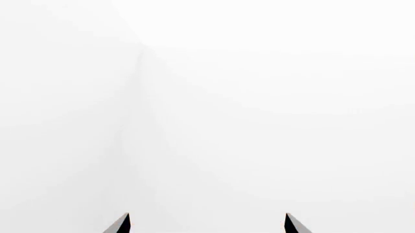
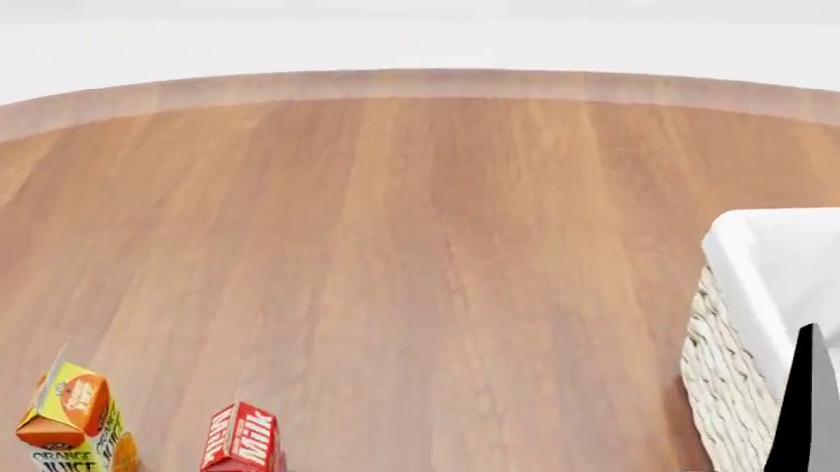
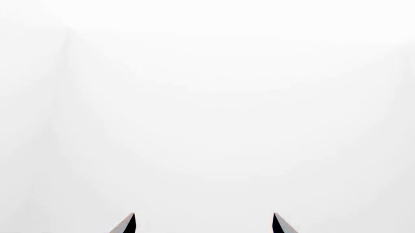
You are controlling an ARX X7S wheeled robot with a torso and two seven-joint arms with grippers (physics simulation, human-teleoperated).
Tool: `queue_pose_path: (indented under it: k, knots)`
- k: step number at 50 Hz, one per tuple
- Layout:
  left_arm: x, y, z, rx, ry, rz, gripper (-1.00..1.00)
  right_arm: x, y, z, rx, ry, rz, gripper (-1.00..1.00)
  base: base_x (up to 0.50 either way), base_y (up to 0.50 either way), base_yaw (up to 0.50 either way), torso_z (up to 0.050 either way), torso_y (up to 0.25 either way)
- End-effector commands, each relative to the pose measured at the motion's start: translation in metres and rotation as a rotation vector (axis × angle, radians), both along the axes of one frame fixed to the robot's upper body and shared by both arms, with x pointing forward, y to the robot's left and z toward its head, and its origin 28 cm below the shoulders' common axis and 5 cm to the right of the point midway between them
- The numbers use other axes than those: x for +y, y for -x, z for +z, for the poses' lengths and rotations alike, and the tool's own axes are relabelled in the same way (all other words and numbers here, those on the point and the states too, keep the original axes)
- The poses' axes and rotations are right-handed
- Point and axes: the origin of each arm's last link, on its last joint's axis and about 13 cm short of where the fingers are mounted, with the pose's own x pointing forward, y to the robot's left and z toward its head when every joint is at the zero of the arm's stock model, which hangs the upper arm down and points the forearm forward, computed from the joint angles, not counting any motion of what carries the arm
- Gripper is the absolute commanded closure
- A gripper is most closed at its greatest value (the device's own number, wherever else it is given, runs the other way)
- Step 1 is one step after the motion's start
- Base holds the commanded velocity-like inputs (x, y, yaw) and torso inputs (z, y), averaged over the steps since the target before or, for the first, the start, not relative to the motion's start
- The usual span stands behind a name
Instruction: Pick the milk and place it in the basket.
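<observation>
The milk [image 2: 243, 440] is a small red-topped carton with white "Milk" lettering, standing at the near edge of the wooden table [image 2: 420, 246] in the head view, cut off by the frame. The basket [image 2: 754, 324], cream woven wicker with a white cloth lining, stands at the right edge, partly out of frame. My left gripper [image 1: 207, 223] is open and empty; its wrist view shows only blank white. My right gripper [image 3: 203, 223] is open and empty, also facing blank white. A dark piece of the right arm [image 2: 804, 403] shows in front of the basket.
An orange-and-yellow orange juice carton [image 2: 73, 418] stands left of the milk at the near edge. The round table's far edge [image 2: 420, 84] curves across the top, with white floor beyond.
</observation>
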Motion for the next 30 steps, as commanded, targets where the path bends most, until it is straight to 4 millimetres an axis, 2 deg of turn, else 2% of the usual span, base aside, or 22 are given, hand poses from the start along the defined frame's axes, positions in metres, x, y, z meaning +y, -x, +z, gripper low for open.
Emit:
queue_pose_path:
  k: [1, 28, 30]
  knots:
    - [0.0023, 0.0016, -0.0009, -0.006, -0.009, 0.015, -1.00, -0.0024, 0.0018, 0.0004, -0.015, 0.015, -0.013, -1.00, 0.50, -0.01, 0.00, 0.000, 0.000]
    - [0.0024, 0.0017, -0.0011, -0.007, -0.009, 0.017, -1.00, -0.0010, -0.0013, -0.0013, -0.006, 0.011, -0.011, -1.00, 0.50, -0.01, 0.00, 0.000, 0.001]
    - [0.0023, 0.0015, -0.0012, -0.006, -0.010, 0.016, -1.00, 0.0004, -0.0030, -0.0011, -0.013, 0.016, -0.003, -1.00, 0.16, 0.00, 0.00, 0.000, 0.000]
